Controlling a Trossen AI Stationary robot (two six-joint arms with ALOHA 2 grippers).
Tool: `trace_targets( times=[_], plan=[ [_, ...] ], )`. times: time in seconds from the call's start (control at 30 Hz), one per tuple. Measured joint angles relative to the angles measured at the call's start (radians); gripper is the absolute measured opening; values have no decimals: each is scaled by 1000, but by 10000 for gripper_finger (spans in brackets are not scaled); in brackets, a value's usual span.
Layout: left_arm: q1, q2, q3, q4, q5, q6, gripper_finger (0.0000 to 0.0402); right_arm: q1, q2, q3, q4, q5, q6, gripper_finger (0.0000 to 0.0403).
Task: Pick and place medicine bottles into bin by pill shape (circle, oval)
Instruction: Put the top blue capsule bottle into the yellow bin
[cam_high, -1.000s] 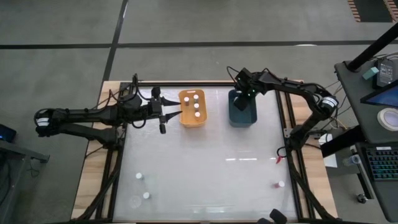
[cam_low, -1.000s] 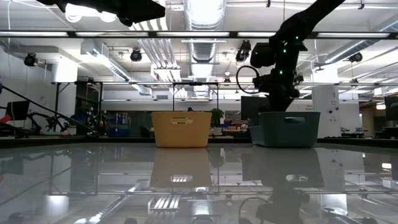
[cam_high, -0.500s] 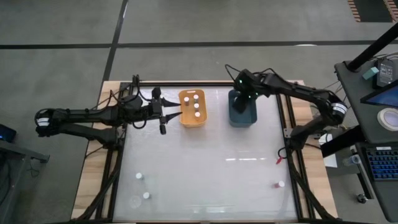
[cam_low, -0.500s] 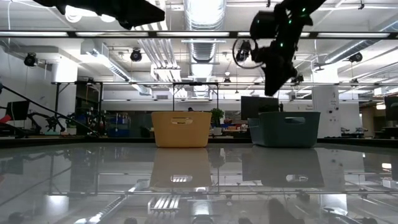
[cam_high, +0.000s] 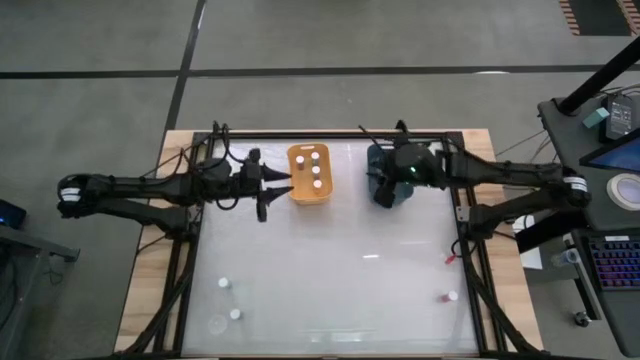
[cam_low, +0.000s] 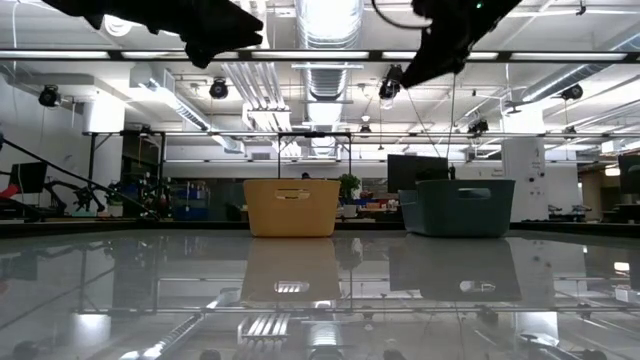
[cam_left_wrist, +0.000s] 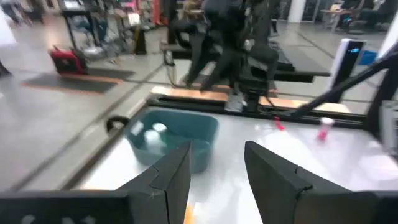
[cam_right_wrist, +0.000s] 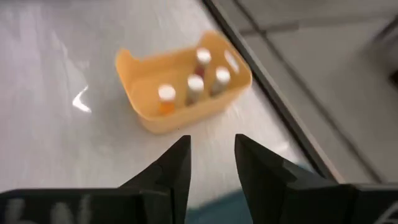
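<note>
Tabletop (cam_high: 330, 260): glossy white, smooth; ceiling lights and both bins are mirrored in it in the low view. Wood, matt, pale, is seen along tabletop's edges (cam_high: 150, 290), w/ a dark metal-looking frame (cam_high: 188, 270) just inside. Orange bin (cam_high: 308, 173): smooth plastic, slight sheen. Teal bin (cam_low: 459, 207): same moulded plastic look, semi-matt. Medicine bottles (cam_right_wrist: 194, 86): white caps look like smooth plastic; bodies too small to judge. Gripper fingers (cam_left_wrist: 273, 177) are seen as matt black, prob. plastic. Floor (cam_high: 300, 40) around table: grey, matt, concrete-like.
</note>
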Motion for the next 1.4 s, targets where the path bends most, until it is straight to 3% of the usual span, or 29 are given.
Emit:
trace_targets(
  times=[0.37,0.57,0.73,0.97,1.2,1.4],
  plan=[
    [-169,0,-74,11,1,-342,135,115,-143,-188,323,33,-159,114],
    [-254,14,-88,-4,-4,-615,134,130,-166,-265,446,24,-206,114],
    [-319,60,-70,-172,13,-909,134,130,-162,-271,467,-19,-241,114],
    [-420,178,-9,-506,215,-1303,134,130,-162,-271,512,-57,-286,114],
    [-523,327,148,-750,363,-1471,134,131,-161,-272,518,-165,-289,114],
    [-579,406,336,-979,388,-1562,134,134,-162,-294,565,-186,-305,114]
  ],
)
